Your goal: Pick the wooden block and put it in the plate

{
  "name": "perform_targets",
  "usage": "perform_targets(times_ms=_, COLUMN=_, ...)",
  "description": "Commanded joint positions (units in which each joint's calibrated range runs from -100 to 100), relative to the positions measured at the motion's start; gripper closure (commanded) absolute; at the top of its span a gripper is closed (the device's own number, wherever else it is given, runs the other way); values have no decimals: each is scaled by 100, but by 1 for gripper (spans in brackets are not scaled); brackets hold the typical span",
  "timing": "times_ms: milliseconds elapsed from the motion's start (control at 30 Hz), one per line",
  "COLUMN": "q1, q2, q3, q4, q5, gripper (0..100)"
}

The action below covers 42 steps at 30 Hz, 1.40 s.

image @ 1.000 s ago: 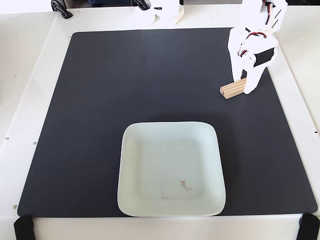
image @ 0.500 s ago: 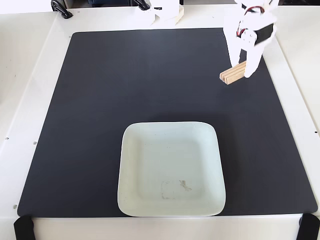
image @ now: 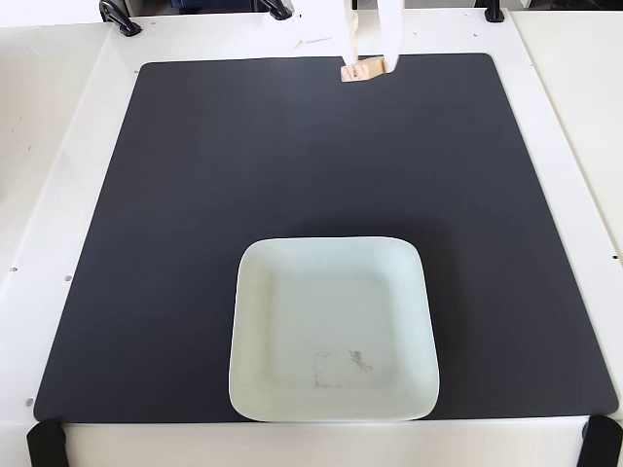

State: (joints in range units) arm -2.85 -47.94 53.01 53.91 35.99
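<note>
The wooden block [image: 362, 72], a small tan bar, is at the far edge of the black mat, near the top middle of the fixed view. My white gripper [image: 369, 66] comes down from the top edge. Its two fingers stand at the block's left and right ends and touch them, so the jaws are closed on the block. I cannot tell whether the block rests on the mat or is just above it. The plate [image: 255, 321], pale mint-white and square with rounded corners, sits at the near middle of the mat with a faint smudge on its surface. It holds nothing.
The black mat [image: 175, 214] covers most of the white table [image: 58, 146]. Black clamps sit at the table's far edge [image: 119, 17] and at its near corners [image: 44, 443]. Bare mat lies between the block and the plate.
</note>
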Motion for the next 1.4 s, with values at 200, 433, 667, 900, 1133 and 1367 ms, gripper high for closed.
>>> perform_targets(times_ms=200, q1=1685, q2=480, q3=1055, q4=-3787, q5=1846, gripper=99)
perform_targets(times_ms=433, q1=1606, q2=3056, q3=-321, q4=-5678, q5=1878, gripper=99)
perform_targets(times_ms=667, q1=1259, q2=5370, q3=-2363, q4=-5882, q5=1830, gripper=99)
perform_targets(times_ms=900, q1=923, q2=6514, q3=-3524, q4=-5882, q5=1820, gripper=99)
perform_targets(times_ms=1133, q1=867, q2=6650, q3=-3596, q4=-5882, q5=1820, gripper=99)
perform_targets(times_ms=1367, q1=878, q2=6641, q3=-3596, q4=-5873, q5=1820, gripper=99)
